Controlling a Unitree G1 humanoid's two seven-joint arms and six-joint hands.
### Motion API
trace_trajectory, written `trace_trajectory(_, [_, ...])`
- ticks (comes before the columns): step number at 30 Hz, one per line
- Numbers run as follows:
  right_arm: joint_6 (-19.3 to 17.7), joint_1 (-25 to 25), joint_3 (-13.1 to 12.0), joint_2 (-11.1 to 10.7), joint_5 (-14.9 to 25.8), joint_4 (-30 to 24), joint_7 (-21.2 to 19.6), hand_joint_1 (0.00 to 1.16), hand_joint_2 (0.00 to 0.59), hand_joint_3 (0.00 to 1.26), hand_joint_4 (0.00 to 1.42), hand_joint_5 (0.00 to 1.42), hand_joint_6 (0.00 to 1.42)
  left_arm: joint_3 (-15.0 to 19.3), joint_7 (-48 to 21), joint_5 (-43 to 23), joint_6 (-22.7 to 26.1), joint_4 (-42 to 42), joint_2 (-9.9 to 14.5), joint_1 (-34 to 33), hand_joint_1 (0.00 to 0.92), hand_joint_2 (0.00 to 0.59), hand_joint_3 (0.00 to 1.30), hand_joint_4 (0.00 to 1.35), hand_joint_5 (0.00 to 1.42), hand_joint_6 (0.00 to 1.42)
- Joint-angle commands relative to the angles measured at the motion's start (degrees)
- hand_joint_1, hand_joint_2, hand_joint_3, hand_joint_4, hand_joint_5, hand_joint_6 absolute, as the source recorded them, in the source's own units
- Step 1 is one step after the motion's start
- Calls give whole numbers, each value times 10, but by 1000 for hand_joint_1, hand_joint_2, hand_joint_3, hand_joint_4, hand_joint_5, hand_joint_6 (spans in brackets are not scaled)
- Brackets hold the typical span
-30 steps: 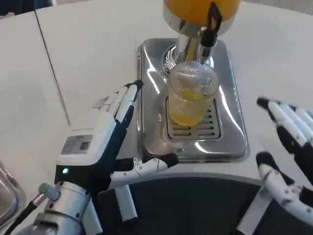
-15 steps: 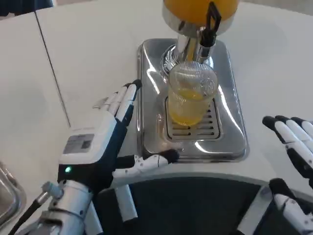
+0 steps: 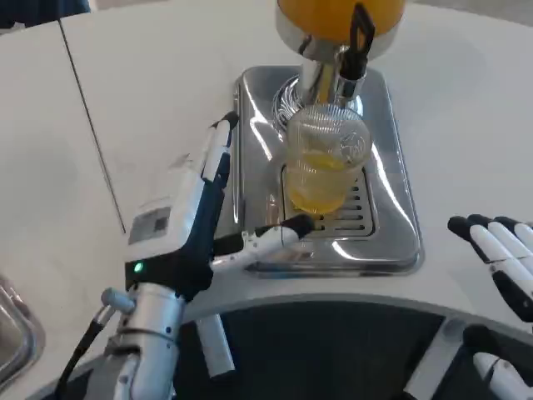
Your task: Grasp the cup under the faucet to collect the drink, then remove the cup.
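Observation:
A clear ribbed cup (image 3: 326, 167) with orange drink in its bottom stands on the grille of the steel drip tray (image 3: 391, 150), right under the black-handled faucet (image 3: 360, 37) of the orange juice dispenser (image 3: 337, 17). My left hand (image 3: 204, 212) is open just left of the cup, fingers stretched along the tray's left edge and thumb reaching over the tray's front toward the cup's base, not touching it. My right hand (image 3: 502, 258) is open at the lower right, away from the tray.
The white table (image 3: 150, 100) has a dark seam running down its left part. A metal object (image 3: 12, 333) shows at the lower left edge. The table's curved front edge lies just below the tray.
My left hand has moved forward and right, toward the cup, with its thumb now over the tray's front. My right hand has drawn back down toward the lower right corner.

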Motion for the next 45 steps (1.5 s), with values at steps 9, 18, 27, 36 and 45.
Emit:
trace_trajectory(9, [33, 14, 9, -6, 10, -21, 16, 94, 509, 0, 0, 0, 0, -25, 35, -13, -28, 54, -14, -42, 166, 26, 0, 0, 127, 145])
trace_trajectory(18, [65, 8, 21, -5, 8, -38, 30, 103, 500, 0, 0, 0, 0, -41, 50, -20, -50, 95, -31, -69, 216, 31, 0, 0, 173, 191])
trace_trajectory(27, [94, 2, 43, 0, 4, -58, 35, 113, 498, 0, 0, 0, 0, -52, 67, -33, -64, 155, -53, -107, 235, 33, 0, 0, 204, 214])
trace_trajectory(36, [121, -1, 63, 2, -5, -73, 39, 118, 495, 0, 0, 0, 0, -59, 80, -50, -84, 211, -65, -144, 250, 34, 0, 0, 225, 233])
trace_trajectory(45, [139, 1, 69, 3, -6, -80, 41, 122, 499, 0, 0, 0, 0, -65, 100, -55, -89, 251, -82, -168, 263, 41, 0, 0, 252, 270])
